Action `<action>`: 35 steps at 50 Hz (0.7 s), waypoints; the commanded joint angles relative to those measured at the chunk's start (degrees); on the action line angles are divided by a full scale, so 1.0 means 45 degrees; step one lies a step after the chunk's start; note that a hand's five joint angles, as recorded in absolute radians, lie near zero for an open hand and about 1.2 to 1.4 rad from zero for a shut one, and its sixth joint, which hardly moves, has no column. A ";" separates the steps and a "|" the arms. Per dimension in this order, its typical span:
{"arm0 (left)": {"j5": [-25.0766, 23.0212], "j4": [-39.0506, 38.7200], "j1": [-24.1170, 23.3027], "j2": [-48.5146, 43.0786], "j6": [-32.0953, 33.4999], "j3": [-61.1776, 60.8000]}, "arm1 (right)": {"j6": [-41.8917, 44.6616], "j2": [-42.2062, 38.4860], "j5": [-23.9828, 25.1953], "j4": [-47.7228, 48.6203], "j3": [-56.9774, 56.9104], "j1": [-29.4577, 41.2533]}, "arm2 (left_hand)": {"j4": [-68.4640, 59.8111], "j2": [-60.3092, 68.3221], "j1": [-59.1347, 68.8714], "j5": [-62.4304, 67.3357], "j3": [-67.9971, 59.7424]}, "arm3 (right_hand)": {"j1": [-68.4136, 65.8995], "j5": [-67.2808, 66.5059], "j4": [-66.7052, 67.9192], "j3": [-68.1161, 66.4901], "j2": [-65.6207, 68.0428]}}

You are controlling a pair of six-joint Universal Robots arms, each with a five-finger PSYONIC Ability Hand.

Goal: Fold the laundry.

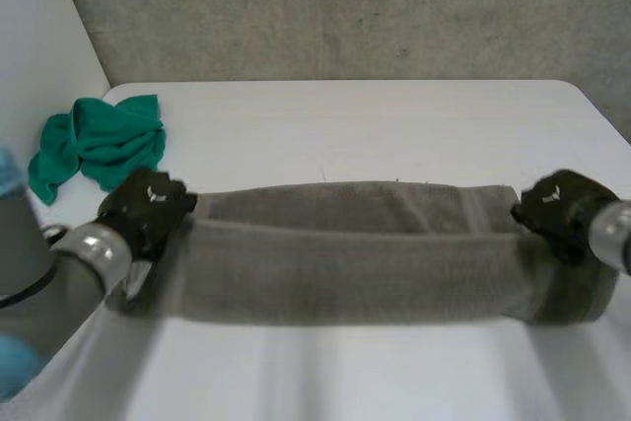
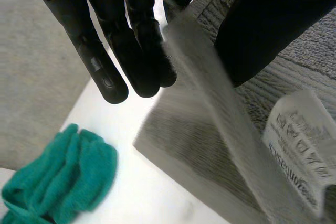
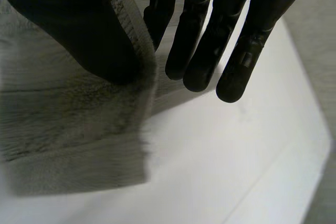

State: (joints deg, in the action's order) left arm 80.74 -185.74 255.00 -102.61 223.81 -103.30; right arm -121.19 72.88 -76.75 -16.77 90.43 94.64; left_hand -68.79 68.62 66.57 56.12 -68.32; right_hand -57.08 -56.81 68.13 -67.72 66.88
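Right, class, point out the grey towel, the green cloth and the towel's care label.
grey towel (image 1: 345,263), head view, middle of its front fold.
green cloth (image 1: 106,142), head view, its bunched middle.
care label (image 2: 302,145), left wrist view, its printed face.

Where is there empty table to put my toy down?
Bare table lies beyond the grey towel, right of the green cloth, and along the towel's near side. It is crowded at the towel's ends, where the left hand and right hand pinch it.
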 commanded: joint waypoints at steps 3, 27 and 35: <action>0.1940 -0.1205 -0.0885 -0.4441 -0.0302 0.4847 | -0.0237 -0.3438 -0.1595 0.2671 -0.3608 0.1194 | -0.2490 0.2530 0.2983 0.3084 -0.2596 | -0.5094 -0.2930 0.2639 -0.2729 0.2916; 0.3913 -0.3197 -0.1999 -0.6791 -0.0321 0.6572 | -0.4374 -0.4560 -0.1948 0.3631 -0.6057 0.2035 | 1.3066 -1.3026 -1.2572 -1.2472 1.2960 | 1.0461 1.2626 -1.2917 1.2826 -1.2639; 0.3757 -0.3275 -0.2136 -0.4525 -0.1004 0.3856 | -0.6448 -0.2563 -0.0329 0.1833 -0.2306 0.0376 | 1.3066 -1.3026 -1.2572 -1.2472 1.2960 | 1.0461 1.2626 -1.2917 1.2826 -1.2639</action>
State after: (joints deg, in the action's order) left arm 98.32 -200.40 245.83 -129.22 221.61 -78.41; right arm -145.82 56.91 -83.59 -3.81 69.69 101.17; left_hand -11.68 11.70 10.92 3.03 -12.09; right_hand -11.71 -4.09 13.50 -12.40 12.62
